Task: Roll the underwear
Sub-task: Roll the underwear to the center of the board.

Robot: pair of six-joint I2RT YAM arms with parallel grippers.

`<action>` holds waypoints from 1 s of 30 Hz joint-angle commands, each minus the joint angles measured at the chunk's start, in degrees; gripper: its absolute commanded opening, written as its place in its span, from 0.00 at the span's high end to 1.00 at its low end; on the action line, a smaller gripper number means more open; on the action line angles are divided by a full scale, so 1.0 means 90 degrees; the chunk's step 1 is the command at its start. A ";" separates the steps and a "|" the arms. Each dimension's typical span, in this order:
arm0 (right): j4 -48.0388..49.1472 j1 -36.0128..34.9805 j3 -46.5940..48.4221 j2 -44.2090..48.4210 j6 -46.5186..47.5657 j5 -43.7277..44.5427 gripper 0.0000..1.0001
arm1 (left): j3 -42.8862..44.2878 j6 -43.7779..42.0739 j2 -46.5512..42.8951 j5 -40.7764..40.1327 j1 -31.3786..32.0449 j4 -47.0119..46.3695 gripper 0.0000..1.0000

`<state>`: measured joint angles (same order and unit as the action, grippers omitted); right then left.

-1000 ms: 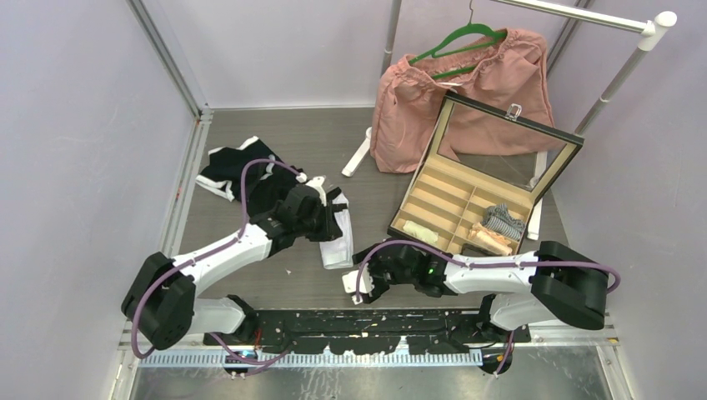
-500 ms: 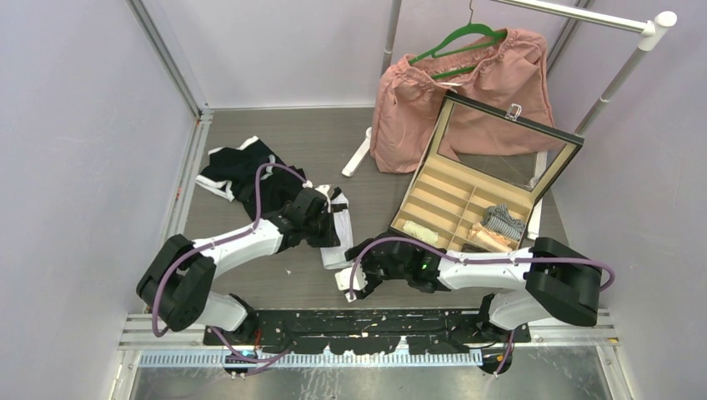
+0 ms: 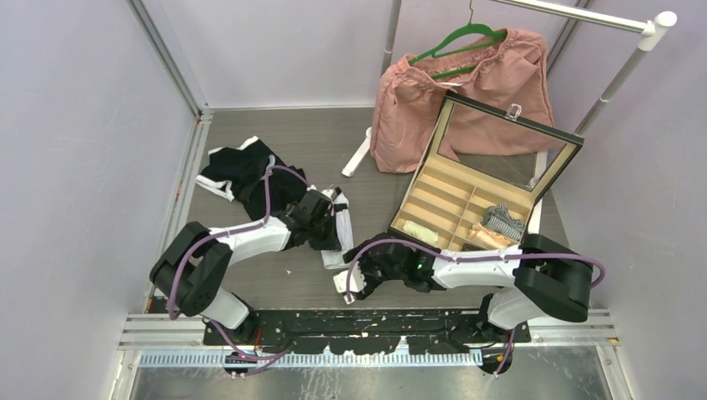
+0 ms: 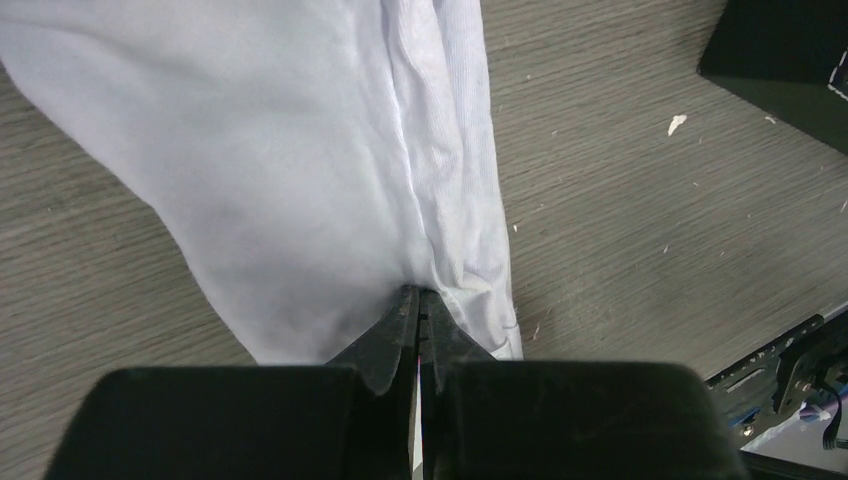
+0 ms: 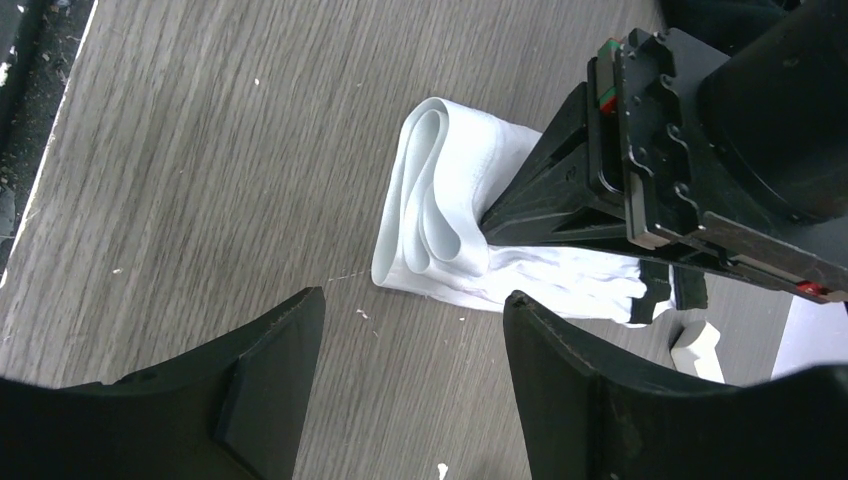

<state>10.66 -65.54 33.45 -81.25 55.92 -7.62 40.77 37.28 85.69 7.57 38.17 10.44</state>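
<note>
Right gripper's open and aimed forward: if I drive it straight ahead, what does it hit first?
Probably the looped end of the white underwear, centred ahead of the right gripper; the left gripper, shut on it, sits just behind.

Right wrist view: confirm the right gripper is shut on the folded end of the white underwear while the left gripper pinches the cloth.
Wrong about the right gripper: the right wrist view shows it open, short of the white underwear and gripping nothing. The left gripper does pinch it, as the left wrist view shows.
</note>
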 commanded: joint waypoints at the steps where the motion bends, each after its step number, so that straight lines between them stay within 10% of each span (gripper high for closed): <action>1: 0.0143 -0.0040 0.0265 -0.0121 0.0203 0.0023 0.28 | 0.0075 -0.0059 0.0258 0.0102 -0.0022 -0.0183 0.99; 30: -0.0240 -0.0063 0.0575 -0.1303 0.1369 0.0809 0.39 | 0.0030 -0.0148 0.0614 0.0290 -0.0032 -0.0188 0.99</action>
<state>11.35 -66.26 38.15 -91.13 67.37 -1.74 41.28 37.23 88.73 10.96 37.87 6.37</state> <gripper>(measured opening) 0.630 0.013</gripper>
